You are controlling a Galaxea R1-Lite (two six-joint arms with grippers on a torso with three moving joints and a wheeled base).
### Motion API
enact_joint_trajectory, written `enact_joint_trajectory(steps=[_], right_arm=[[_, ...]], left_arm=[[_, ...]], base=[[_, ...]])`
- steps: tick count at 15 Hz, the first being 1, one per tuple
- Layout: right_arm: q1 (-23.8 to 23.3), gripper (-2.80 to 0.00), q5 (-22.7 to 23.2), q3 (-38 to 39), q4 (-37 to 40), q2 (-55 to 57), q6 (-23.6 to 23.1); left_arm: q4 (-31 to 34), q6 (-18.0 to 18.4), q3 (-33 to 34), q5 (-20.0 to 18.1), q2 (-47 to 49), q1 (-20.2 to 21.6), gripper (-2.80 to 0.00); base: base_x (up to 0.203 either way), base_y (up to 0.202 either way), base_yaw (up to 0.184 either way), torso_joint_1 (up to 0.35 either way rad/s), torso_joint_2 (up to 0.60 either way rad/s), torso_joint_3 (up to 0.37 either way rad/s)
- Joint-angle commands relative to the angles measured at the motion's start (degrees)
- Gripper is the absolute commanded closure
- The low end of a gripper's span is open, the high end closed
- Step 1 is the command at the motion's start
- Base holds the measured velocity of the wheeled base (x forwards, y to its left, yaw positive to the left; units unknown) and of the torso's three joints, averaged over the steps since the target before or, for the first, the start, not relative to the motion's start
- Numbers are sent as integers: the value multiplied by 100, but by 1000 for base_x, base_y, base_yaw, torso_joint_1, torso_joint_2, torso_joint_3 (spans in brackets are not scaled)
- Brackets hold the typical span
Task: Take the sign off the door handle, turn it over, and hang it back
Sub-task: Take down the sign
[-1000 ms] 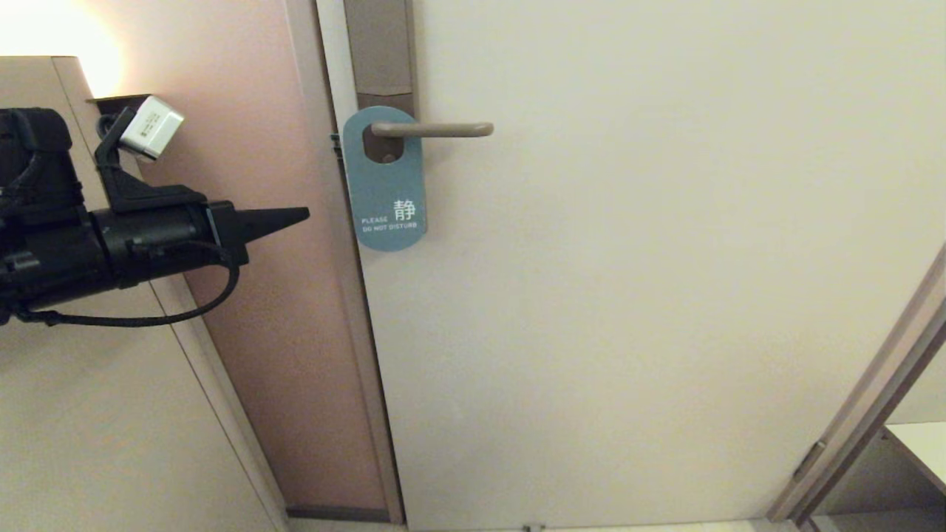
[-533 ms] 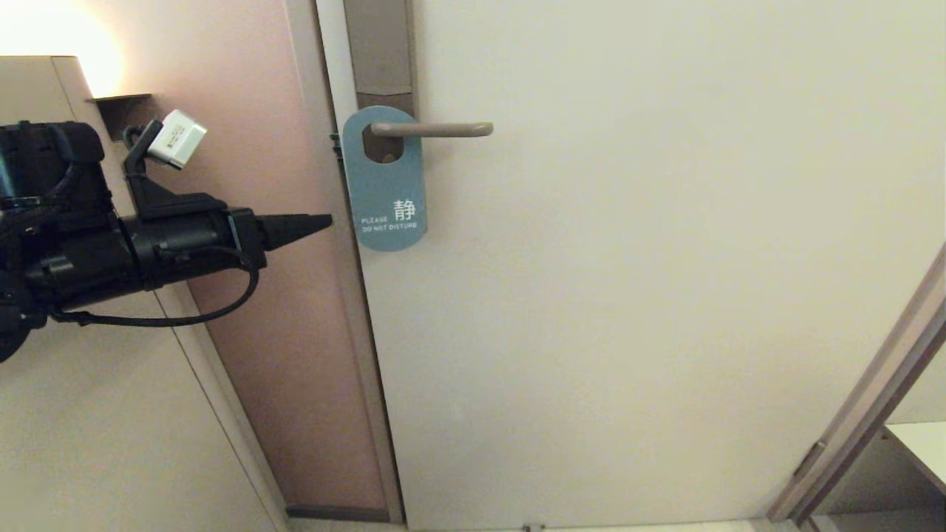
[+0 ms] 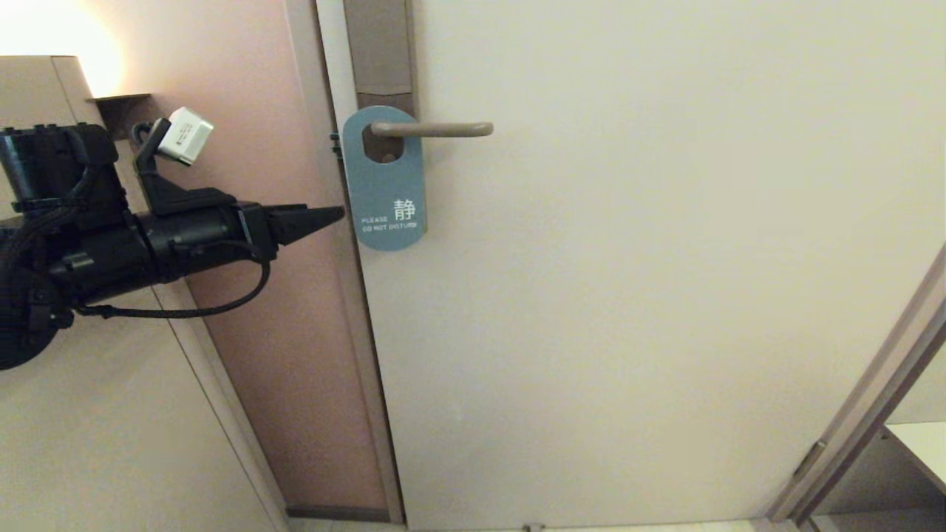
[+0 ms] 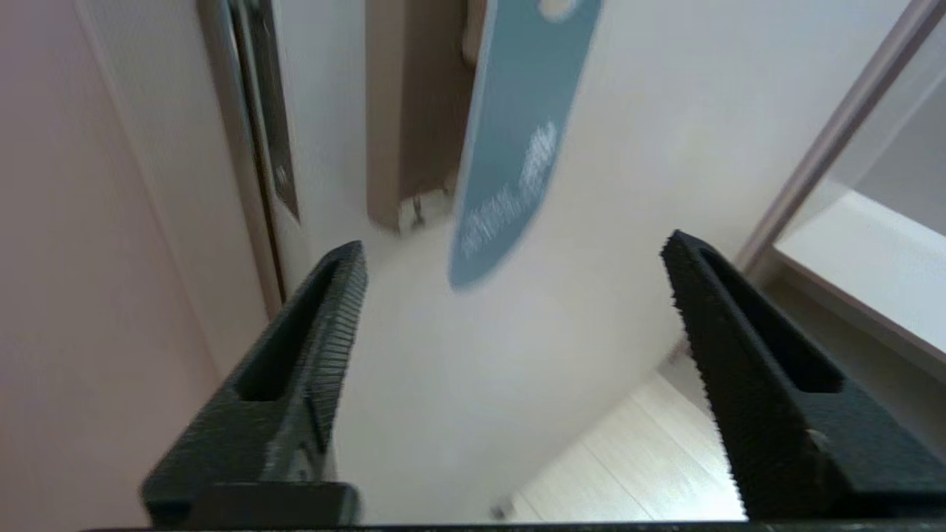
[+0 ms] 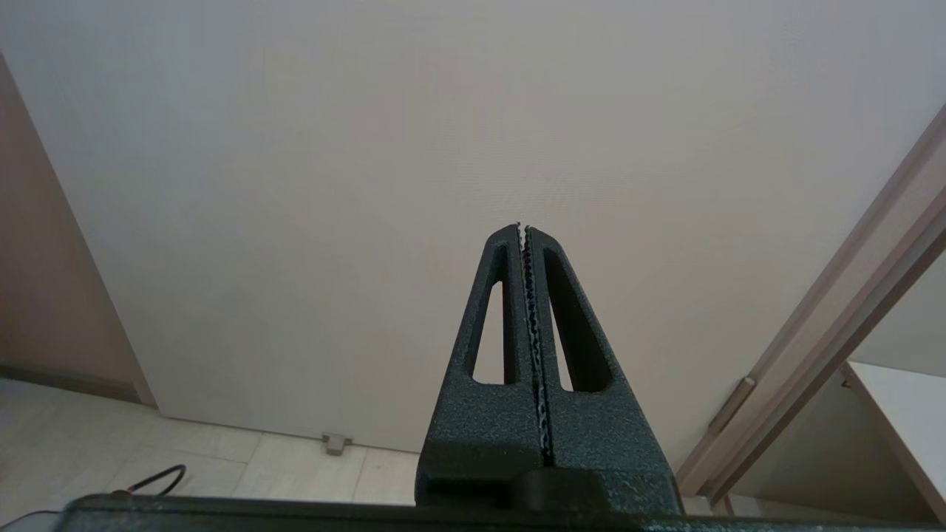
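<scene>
The sign [image 3: 385, 181] is hung on the door handle [image 3: 432, 130], with its blue "PLEASE DO NOT DISTURB" face turned outward. It lies flat against the door [image 3: 628, 295], close to the door's left edge, and the lever is passed through the hole near its top. The removal is judged as not yet begun.

The left gripper [image 3: 325, 216] is held level, just to the left of the sign's lower half and apart from it. In the left wrist view its jaws are seen spread wide, with nothing between them, and the sign [image 4: 517, 148] is seen ahead, between the two fingers [image 4: 318, 332]. The right gripper [image 5: 524, 230] is parked low in front of the bare door, with its jaws pressed together and nothing held.

Several risks can be named from here. The card is thin and lies against the door, so one finger may be pushed into the door surface instead of behind the card, and the card may be bent or only shoved to the right. If only a corner is pinched, the sign may swing or slip when it is drawn along the lever. The tall plate [image 3: 380, 52] and the door frame [image 3: 325, 111] stand near, so they may be struck if the approach is made too far left.
</scene>
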Motion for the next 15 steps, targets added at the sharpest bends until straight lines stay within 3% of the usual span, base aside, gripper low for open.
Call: enact_joint_trajectory(steps=[1, 4, 7, 15], right_arm=[[2, 0, 4, 0, 0, 9, -4], [2, 0, 4, 0, 0, 9, -4], [2, 0, -4, 0, 0, 9, -4], [2, 0, 4, 0, 0, 9, -4]], left_arm=[[-413, -138, -80, -22, 339, -2, -280], [-892, -428, -253, -32, 649, -9, -280], [-1028, -463, -258, -645, 761, -14, -280], [-1294, -486, -357, -1085, 1058, -154, -280]], base=[[0, 0, 0, 0, 0, 0], [0, 0, 0, 0, 0, 0], [0, 0, 0, 0, 0, 0], [0, 0, 0, 0, 0, 0]])
